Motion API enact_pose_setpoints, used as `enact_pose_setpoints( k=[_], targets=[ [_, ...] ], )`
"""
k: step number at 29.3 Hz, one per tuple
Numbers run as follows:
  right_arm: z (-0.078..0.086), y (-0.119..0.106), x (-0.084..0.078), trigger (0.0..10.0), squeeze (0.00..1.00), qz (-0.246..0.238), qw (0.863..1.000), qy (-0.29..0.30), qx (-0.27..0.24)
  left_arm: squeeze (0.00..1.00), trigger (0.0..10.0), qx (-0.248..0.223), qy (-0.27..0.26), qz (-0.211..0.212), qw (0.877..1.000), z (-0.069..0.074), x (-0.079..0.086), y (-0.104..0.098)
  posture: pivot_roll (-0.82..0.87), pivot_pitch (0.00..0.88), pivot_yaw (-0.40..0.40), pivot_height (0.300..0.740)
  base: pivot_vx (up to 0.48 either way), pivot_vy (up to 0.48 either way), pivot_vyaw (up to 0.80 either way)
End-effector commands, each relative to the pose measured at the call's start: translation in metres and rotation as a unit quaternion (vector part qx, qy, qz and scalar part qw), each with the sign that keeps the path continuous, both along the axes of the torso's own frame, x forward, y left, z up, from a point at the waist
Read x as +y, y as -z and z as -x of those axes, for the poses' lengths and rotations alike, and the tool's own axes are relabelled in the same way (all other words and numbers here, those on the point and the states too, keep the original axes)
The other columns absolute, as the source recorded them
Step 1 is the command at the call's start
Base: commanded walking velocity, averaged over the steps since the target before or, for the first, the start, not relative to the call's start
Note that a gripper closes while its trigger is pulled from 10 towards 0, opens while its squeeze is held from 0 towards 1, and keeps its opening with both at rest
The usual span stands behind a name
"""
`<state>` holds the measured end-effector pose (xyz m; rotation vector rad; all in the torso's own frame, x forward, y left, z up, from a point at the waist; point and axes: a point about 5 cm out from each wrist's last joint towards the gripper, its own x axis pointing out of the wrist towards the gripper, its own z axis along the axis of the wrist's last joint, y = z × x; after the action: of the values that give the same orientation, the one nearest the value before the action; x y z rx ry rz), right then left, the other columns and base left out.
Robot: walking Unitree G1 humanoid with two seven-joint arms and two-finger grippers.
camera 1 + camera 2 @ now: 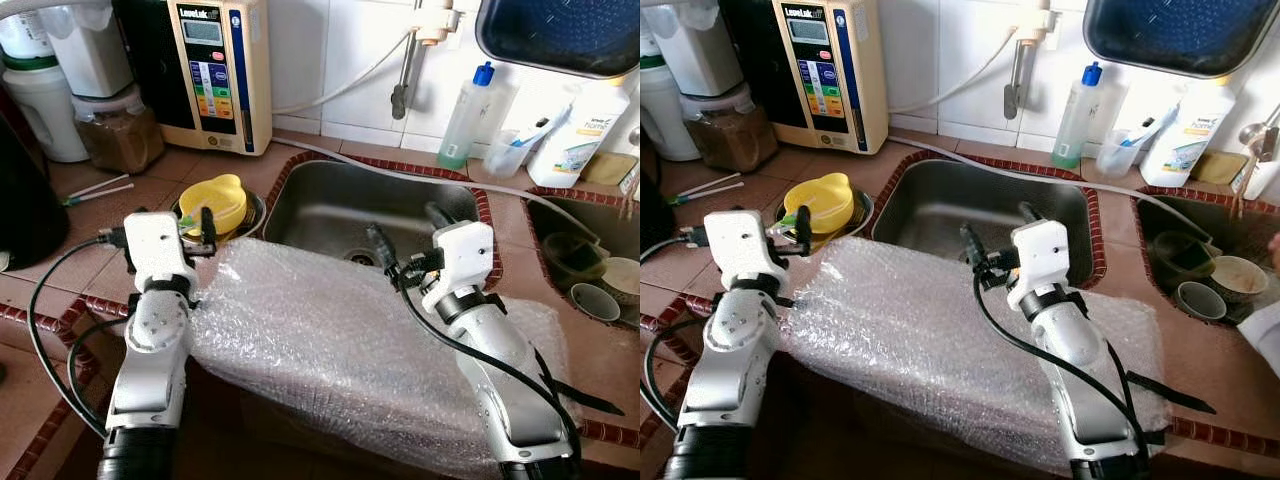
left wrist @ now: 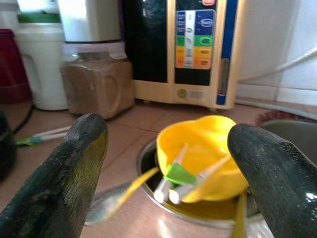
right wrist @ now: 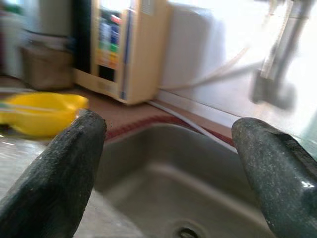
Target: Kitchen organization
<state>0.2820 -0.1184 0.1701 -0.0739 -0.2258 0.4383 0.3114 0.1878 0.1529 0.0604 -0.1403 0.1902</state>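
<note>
**Both claws held wide by the bowl and the sink, nothing yet gripped**

The step in hand is judged to be an approach to the yellow bowl (image 1: pixel 213 199), which sits in a metal dish (image 1: pixel 254 215) on the tiled surface (image 1: pixel 130 210) just beside the steel sink (image 1: pixel 340 205). A few utensils with white handles and a green piece are seen lying in the bowl in the left wrist view, and a spoon (image 2: pixel 111 204) leans at the dish's rim. For a clean pickup, the bowl's rim should be taken between the fingers rather than the loose utensils, and the lift should be kept level so that nothing is tipped out. The sheet of bubble wrap (image 1: pixel 330 340) spread over the front of the surface lies under both arms and is likely to slip or drag if pressed; it should be cleared, not leaned on.

The left claw (image 1: pixel 194 228) is spread wide, its fingers (image 2: pixel 64 168) framing the bowl without touching it; nothing is held. The right claw (image 1: pixel 405 232) is likewise spread wide and empty, poised above the near edge of the sink, its fingertips (image 3: pixel 59 168) apart from any object.

Bottles (image 1: pixel 465 115) by the wall and a water unit (image 1: pixel 218 70) stand well apart from both claws.
</note>
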Motion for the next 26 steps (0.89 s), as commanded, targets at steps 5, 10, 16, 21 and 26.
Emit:
enact_pose_setpoints(
  k=[5, 10, 16, 21, 26],
  targets=[
    [0.009, 0.001, 0.013, 10.0, 0.0, -0.003, 0.998, -0.066, 0.019, 0.0, 10.0, 0.015, -0.007, 0.011, 1.0, -0.004, 0.001, 0.006, 0.02, 0.0, -0.009, 0.74, 0.0, 0.0, 0.0],
    [0.012, 0.002, 0.015, 10.0, 0.0, 0.002, 0.996, -0.081, 0.026, 0.0, 10.0, 0.027, 0.003, 0.018, 0.999, -0.008, -0.004, 0.01, 0.03, 0.0, -0.021, 0.74, 0.0, 0.0, 0.08],
    [0.007, 0.001, 0.013, 10.0, 0.0, 0.003, 0.997, -0.072, 0.023, 0.0, 10.0, 0.024, 0.001, 0.021, 1.0, -0.009, -0.003, 0.009, 0.03, 0.0, -0.026, 0.74, 0.0, 0.0, 0.59],
    [0.004, -0.001, 0.008, 10.0, 0.0, 0.003, 0.998, -0.056, 0.022, 0.0, 10.0, 0.026, -0.001, 0.022, 0.999, -0.009, -0.002, 0.011, 0.02, 0.0, -0.025, 0.74, 0.0, 0.0, 0.0],
    [0.004, 0.0, 0.004, 10.0, 0.0, 0.003, 0.999, -0.038, 0.02, 0.0, 10.0, 0.027, 0.013, 0.025, 0.999, -0.012, -0.006, 0.012, 0.01, 0.0, -0.018, 0.74, 0.0, 0.0, 0.0]
  ],
)
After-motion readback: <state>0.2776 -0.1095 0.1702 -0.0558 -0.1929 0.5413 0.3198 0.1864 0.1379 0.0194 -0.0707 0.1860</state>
